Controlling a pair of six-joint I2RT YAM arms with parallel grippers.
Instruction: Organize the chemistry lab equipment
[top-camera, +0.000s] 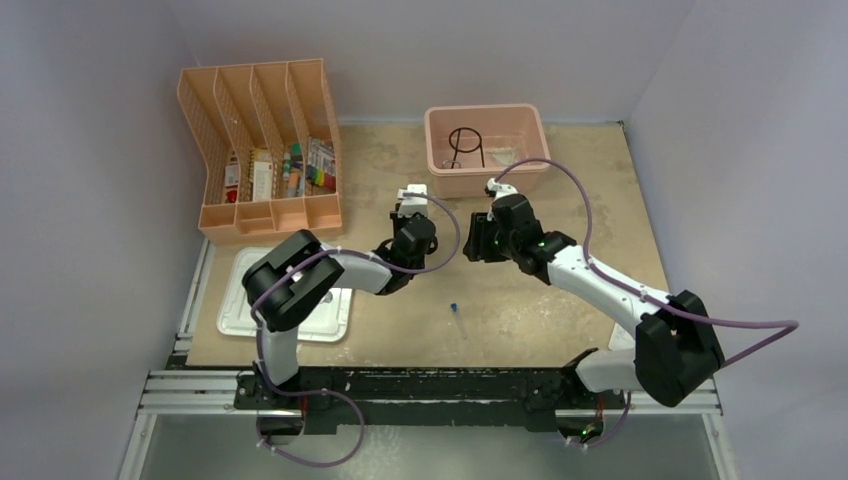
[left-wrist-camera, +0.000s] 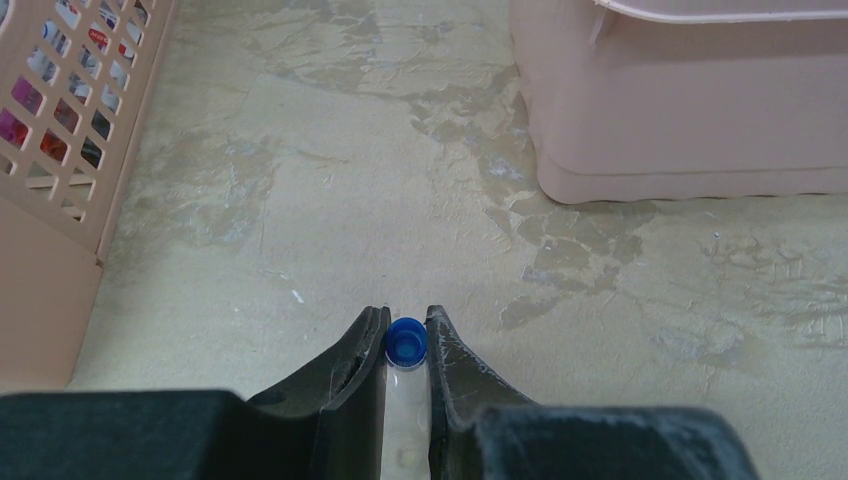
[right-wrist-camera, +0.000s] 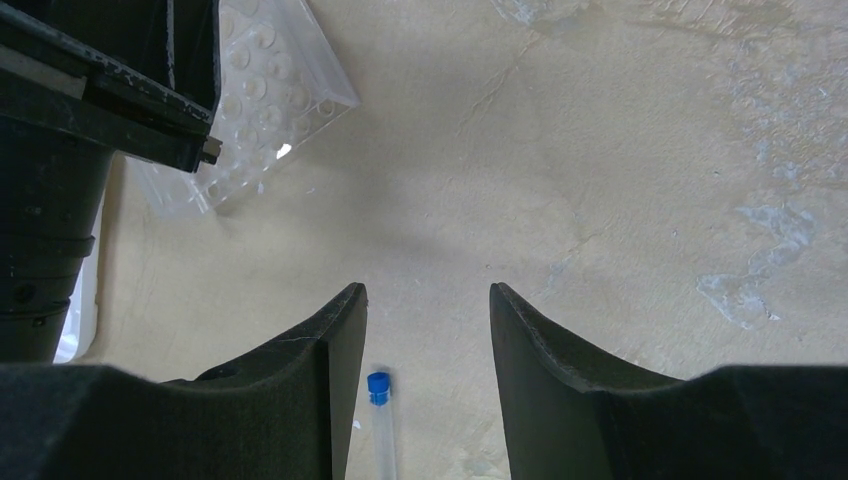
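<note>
Surface (top-camera: 560, 300) in mottled beige fills the middle of my overhead feed. At its far left stands a peach slotted file organiser (top-camera: 262, 150) with colourful items in its compartments. A pink bin (top-camera: 487, 180) sits at the far centre, and a flat white lid (top-camera: 235, 310) lies near the left arm's base, partly under that arm. Both arms reach toward the middle of the surface, their wrists close together just in front of the bin. My left claw (left-wrist-camera: 407, 330) is clamped on a blue-capped clear vial (left-wrist-camera: 406, 342) and holds it above the surface, cap pointing forward, with the bin ahead to its right and the organiser off to its left. My right claw (right-wrist-camera: 428, 300) hangs with its fingers apart and nothing between them. In my right wrist feed a clear plastic tray (right-wrist-camera: 270, 90) with rows of round dimples lies flat on the surface beside the left arm. Inside the bin I can see a black wire ring tripod (top-camera: 466, 142) beside something clear that I cannot identify. A second blue-capped vial (right-wrist-camera: 379, 410) lies on its side on the bare surface below the right claw, untouched.
</note>
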